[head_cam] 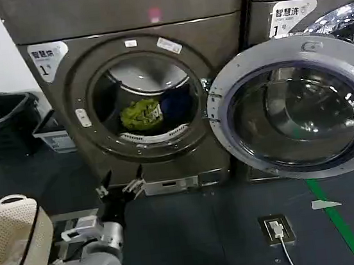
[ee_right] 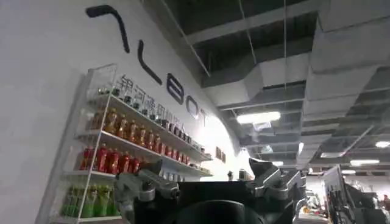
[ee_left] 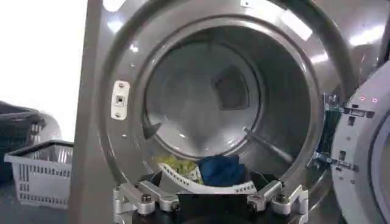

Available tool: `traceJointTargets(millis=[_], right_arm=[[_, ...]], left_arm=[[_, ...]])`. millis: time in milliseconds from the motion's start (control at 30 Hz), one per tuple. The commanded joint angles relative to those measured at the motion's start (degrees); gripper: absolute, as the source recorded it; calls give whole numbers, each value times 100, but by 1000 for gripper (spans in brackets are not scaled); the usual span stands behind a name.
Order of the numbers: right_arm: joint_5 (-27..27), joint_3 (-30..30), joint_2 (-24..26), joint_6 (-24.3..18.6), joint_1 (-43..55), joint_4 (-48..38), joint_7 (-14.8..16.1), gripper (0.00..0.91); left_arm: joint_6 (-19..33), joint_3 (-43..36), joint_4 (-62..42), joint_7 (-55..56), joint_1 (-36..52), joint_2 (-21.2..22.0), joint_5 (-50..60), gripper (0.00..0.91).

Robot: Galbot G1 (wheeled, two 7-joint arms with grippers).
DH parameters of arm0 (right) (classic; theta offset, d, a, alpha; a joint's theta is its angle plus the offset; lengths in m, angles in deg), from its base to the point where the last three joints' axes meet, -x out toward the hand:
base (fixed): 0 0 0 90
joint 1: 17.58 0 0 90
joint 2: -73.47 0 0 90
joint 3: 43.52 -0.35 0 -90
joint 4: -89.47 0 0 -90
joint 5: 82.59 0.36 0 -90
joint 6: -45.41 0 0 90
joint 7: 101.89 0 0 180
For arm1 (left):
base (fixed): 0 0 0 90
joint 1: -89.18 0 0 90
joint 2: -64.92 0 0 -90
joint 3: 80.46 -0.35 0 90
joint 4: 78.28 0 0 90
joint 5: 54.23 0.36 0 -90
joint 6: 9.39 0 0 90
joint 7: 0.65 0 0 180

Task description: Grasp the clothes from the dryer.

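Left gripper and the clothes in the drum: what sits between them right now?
In the head view, the dryer's lower front and porthole rim separate the open left gripper from the clothes; nothing else intervenes.

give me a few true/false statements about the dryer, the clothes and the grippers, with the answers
1. The dryer door is swung open. True.
2. The clothes lie in the white basket. False: the yellow-green and navy bundle sits low inside the drum, and the white basket stands on the floor by the robot.
3. The left gripper is open, below and in front of the porthole. True.
4. The left gripper has the clothes in its grasp. False: it holds nothing and is outside the drum.
5. The right gripper points into the drum. False: it is open and faces a wall shelf of bottles and the ceiling.
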Motion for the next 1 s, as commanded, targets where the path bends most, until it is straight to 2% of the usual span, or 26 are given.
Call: traceJointTargets(millis=[33,200,433,1000], right_arm=[[12,6,-10,-19,-1,43,9,907],[32,4,62,-21,-22,70,1,907],[78,26,8,-576,-94,107,41,907],[245,-144,69,-687,-133,187,65,907]], left_arm=[[17,-12,5,-5,-28,11,20,907],[20,-19,18,-16,-19,33,20,907],[83,6,74,-34,8,-13,79,907],[94,155,191,-36,-66,-17,88,907]])
